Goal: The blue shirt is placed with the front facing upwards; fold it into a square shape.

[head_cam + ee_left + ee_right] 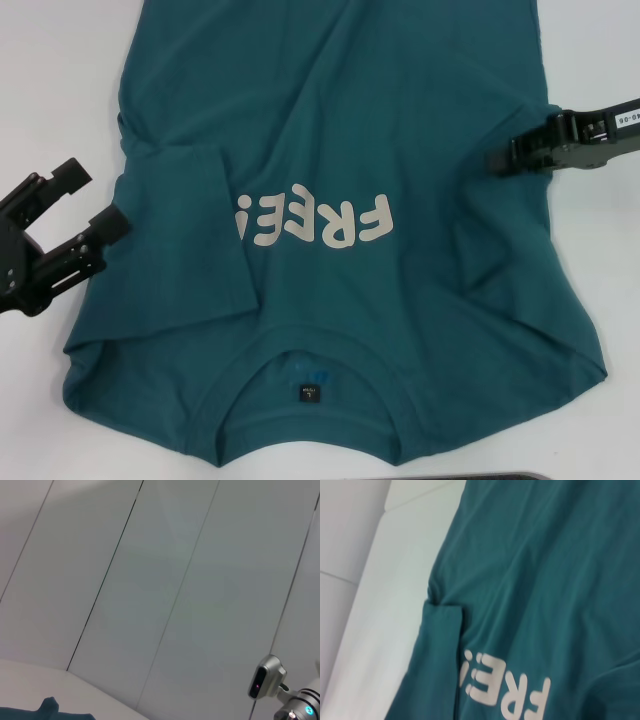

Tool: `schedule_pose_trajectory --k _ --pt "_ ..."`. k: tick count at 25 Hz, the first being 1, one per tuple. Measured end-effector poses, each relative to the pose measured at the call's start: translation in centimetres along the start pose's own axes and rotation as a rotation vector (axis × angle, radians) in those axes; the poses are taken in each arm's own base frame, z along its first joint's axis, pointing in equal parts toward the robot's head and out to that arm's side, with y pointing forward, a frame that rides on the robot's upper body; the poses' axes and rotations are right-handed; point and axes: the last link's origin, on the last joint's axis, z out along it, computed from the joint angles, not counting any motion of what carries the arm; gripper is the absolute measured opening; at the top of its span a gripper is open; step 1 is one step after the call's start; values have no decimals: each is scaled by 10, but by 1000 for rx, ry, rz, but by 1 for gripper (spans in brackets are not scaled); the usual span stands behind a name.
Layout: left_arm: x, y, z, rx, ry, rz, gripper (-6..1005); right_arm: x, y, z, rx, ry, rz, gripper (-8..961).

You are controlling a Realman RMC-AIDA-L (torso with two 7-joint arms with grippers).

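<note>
Nearest the robot, at the front edge of the white desk (pixel 60 90), lies the ribbed crew neck (pixel 310 350) of the dark teal-blue short-sleeved cotton T-shirt (pixel 340 120), chest up, its body running away toward the far edge, so the pale "FREE" lettering (pixel 312 222) reads upside down from the head camera. The sleeve on the robot's left (pixel 185 215) is already turned in over the chest, its hem forming a straight edge beside the lettering; I judge this a first inward fold that narrows the shirt toward a square. The left gripper (pixel 85 235) sits just off that side of the shirt near the desk's left edge, jaws released and holding nothing, probably standing clear of the fold. Farther along on the opposite side, the right gripper (pixel 505 158) reaches in over the cloth near the right sleeve, now being folded in over the chest; its jaws look clenched, but whether fabric is pinched I cannot tell. The right wrist view alone shows the folded sleeve (pixel 440 645) close up, with small bunched creases at its upper corner, and the desk's edge against a pale wall. The left wrist view shows mainly panelled wall (pixel 150 580), with only a scrap of teal cloth (pixel 47 711).
</note>
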Motion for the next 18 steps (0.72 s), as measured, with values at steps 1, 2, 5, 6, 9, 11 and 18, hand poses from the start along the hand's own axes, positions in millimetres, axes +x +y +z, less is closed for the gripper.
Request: schedule_pose_trajectory --k 1,2,5,6,9,11,18 --pt "0 0 0 0 1 -1 874 -1 0 -2 -3 -9 0 186" --pt "0 0 0 1 2 -3 874 -2 1 -3 -12 -20 1 213" --pt "0 0 -2 8 2 -9 874 -8 10 -11 -100 -73 -18 323" --pt "0 0 -2 9 2 -9 873 -8 11 -12 -99 -71 -26 364" --pt "0 0 -3 11 1 -9 873 -7 9 -14 -80 -61 -66 486" --pt "-1 0 -3 12 1 -12 874 -7 7 -17 -81 -80 -132 583" --pt "4 -3 -9 8 -22 -124 874 4 15 -32 -215 -403 -625 811"
